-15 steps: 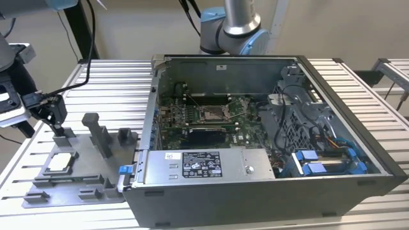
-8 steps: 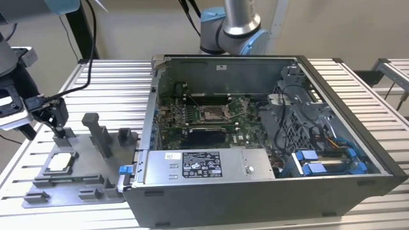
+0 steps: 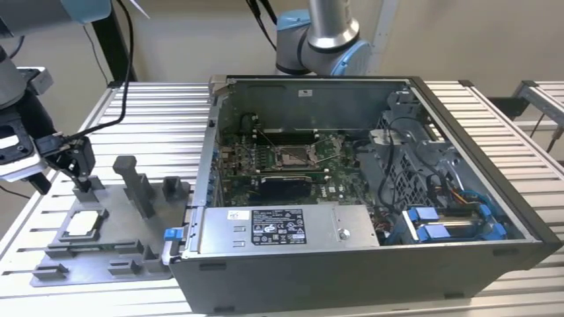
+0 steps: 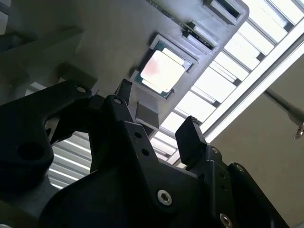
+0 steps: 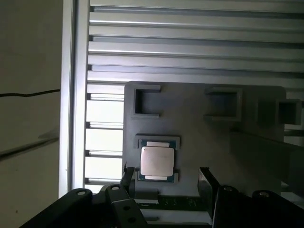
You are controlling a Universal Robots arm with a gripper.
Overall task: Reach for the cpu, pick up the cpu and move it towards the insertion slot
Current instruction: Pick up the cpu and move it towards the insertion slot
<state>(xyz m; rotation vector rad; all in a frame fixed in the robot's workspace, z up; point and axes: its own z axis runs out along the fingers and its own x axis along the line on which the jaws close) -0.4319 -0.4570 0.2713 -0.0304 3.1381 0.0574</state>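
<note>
- In both wrist views the gripper (image 5: pixel 166 183) (image 4: pixel 156 116) shows its black fingers (image 5: pixel 207 179) spread apart, grasping nothing;
- just beyond them the cpu (image 5: pixel 157 161) lies flat, silvery top up, in a square nest of the grey fixture plate (image 5: pixel 199 137), untouched;
- the exterior view adds the slatted tabletop (image 3: pixel 150 112) and the open computer case (image 3: pixel 352 277) beside the plate, on the exterior view's right;
- inside the case, the insertion slot (image 3: pixel 294 156) sits on green board, well apart from the cpu.
</note>
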